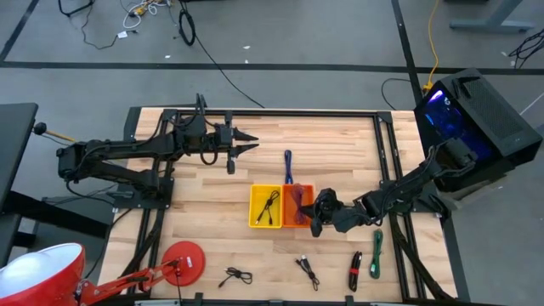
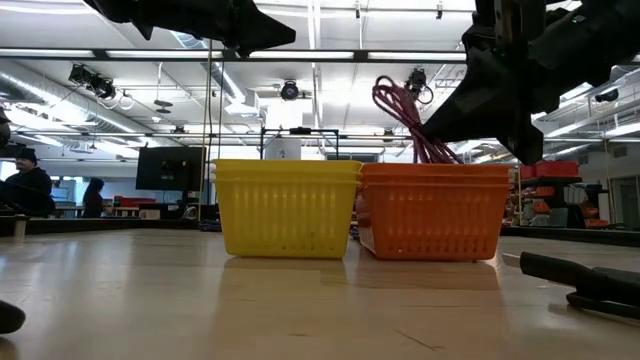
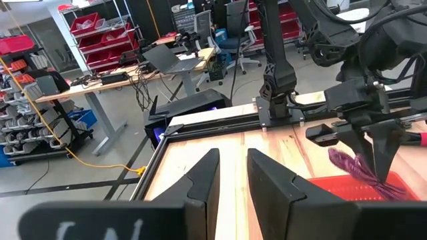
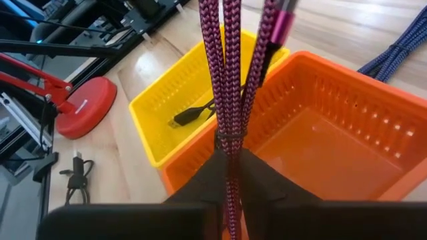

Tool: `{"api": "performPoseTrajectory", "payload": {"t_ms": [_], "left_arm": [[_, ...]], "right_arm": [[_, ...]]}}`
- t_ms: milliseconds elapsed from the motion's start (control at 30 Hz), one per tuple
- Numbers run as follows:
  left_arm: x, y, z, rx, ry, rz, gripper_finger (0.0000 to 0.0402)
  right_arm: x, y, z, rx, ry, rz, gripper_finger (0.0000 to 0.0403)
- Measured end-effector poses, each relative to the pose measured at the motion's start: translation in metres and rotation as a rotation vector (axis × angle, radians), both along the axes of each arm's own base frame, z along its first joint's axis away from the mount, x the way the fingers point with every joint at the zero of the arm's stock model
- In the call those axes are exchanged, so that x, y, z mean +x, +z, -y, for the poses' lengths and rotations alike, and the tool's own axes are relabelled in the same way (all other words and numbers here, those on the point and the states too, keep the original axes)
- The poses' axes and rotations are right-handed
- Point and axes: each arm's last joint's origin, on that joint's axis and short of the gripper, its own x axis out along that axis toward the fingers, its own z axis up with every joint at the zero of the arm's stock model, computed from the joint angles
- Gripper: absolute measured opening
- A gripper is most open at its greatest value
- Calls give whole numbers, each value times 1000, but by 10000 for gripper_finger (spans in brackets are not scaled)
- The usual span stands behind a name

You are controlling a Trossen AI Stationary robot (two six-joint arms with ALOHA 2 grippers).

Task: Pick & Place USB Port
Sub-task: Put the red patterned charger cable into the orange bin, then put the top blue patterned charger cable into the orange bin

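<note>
A purple braided USB cable (image 4: 227,80) with a magenta plug (image 4: 280,23) is bundled in loops, and my right gripper (image 4: 230,175) is shut on it over the orange basket (image 1: 299,218). In the low view its loops (image 2: 403,115) rise above the basket's rim. The yellow basket (image 1: 265,206) stands against the orange one's left side, with a black cable (image 4: 197,113) lying on its floor. My left gripper (image 1: 248,141) hovers open above the table's far left part, with nothing between its fingers. My right gripper pinches the bundled purple cable between its two fingers, several strands together, near a tie (image 4: 229,138). The fingers slant down from the table's right side and cross the strands. The loops stick out past the fingertips over the orange basket; whether they rest on its floor is hidden.
A blue cable (image 1: 288,164) lies on the table just beyond the baskets. Along the near edge lie two black cables (image 1: 235,276) (image 1: 308,270), a red-and-black cable (image 1: 355,270) and a green cable (image 1: 377,253). A red lamp base (image 1: 184,259) stands near left.
</note>
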Motion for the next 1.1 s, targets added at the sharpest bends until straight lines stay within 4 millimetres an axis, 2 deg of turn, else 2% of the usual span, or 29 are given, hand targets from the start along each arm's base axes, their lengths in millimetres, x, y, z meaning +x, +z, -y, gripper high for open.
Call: {"api": "performPoseTrajectory", "payload": {"t_ms": [333,567,667,800,933,1100], "left_arm": [[0,0,0,0,0,0,83],[0,-2,-1,17,20,-27,83],[-2,-9,-4,76,122,-113,83],[-6,-26,-10,223,319,-342,83],[-8,-41,-16,303,350,-511,83],[-8,-56,-42,292,478,-604,83]], "right_arm": [[0,0,1,-43,-18,4,81],[0,1,4,-136,-45,3,99],[2,3,8,-182,-59,2,105],[6,8,15,-268,-49,13,112],[10,24,27,-365,-42,57,116],[12,45,46,-464,-31,103,116]]}}
